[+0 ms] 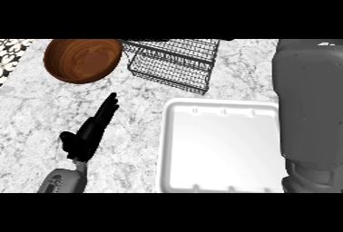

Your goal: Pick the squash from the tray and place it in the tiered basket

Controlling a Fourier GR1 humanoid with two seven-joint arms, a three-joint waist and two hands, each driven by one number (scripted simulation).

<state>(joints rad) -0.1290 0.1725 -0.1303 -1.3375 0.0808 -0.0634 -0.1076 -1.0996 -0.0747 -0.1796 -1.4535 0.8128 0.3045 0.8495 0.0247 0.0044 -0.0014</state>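
The white tray (221, 149) lies on the counter at centre right, and its inside shows nothing on it. No squash shows anywhere in the head view. The black wire tiered basket (175, 61) stands at the back, beyond the tray. My left hand (90, 131) rests open on the counter left of the tray, fingers straight and pointing toward the back. My right forearm (311, 113) fills the right edge as a large grey shape running from top to bottom; its hand is out of the picture.
A brown wooden bowl (83, 60) sits at the back left, beside the basket. The marble counter (40, 118) stretches around my left hand. A patterned strip (12, 47) marks the counter's far left corner.
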